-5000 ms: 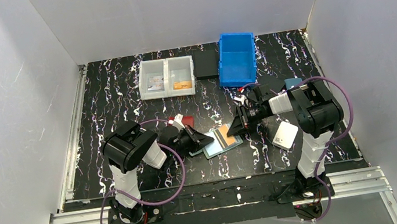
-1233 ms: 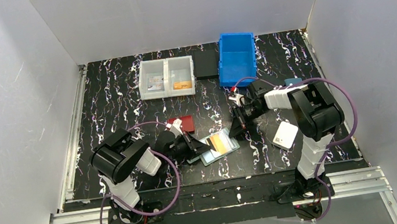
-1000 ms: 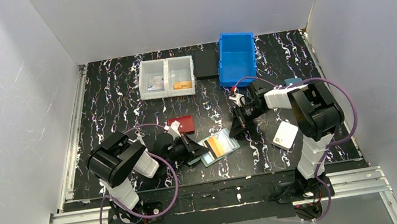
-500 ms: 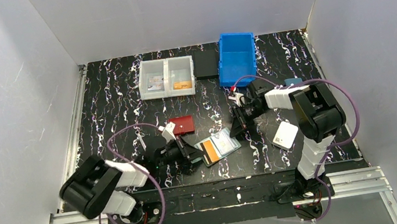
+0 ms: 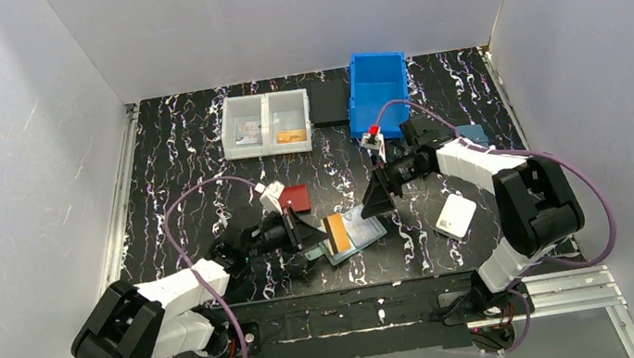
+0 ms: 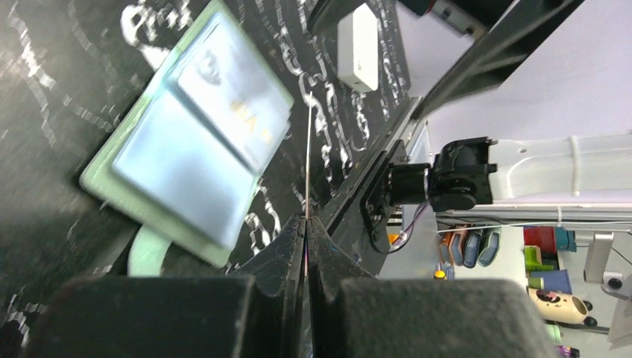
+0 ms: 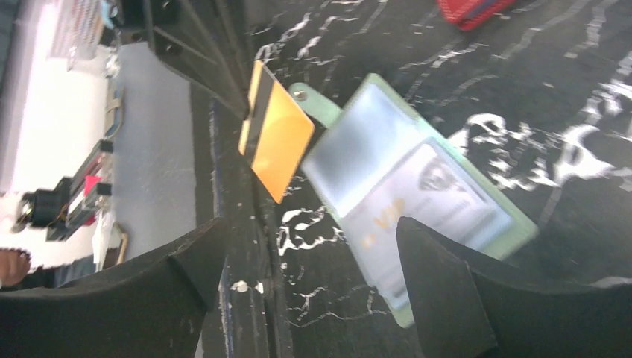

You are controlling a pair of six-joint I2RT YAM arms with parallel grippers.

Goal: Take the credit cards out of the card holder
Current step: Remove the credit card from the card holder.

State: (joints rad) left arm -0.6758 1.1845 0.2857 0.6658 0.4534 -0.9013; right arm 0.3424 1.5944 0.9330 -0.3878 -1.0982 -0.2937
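Over the black marbled tabletop (image 5: 180, 161), left end effector (image 5: 310, 233) pinches an orange plastic card (image 5: 336, 230) beside the sage-green card holder (image 5: 361, 229); right end effector (image 5: 379, 200) spread.

Desk (image 5: 189, 159): smooth black top with white marbled streaks and a faint sheen.
Card holder (image 7: 350, 149): sage-green, leather-like matt skin; inner pockets of clear glossy plastic film.
Orange card (image 7: 279, 145): thin hard plastic, glossy, with a dark stripe.
Pale card (image 7: 421, 201): plastic with gold lettering, seen through the shiny pocket film.
Left claw (image 6: 306, 221): black, matt, finely grainy.
Right claw (image 7: 311, 224): same black matt grain.
Blue bin (image 5: 379, 92): hard smooth plastic, slight gloss.
Divided box (image 5: 266, 123): translucent whitish plastic.
Red wallet (image 7: 477, 11): ribbed, textured face.
White wallet (image 5: 456, 215): smooth, matt.
Rail (image 5: 123, 356): bare silvery metal along the desk's near edge.
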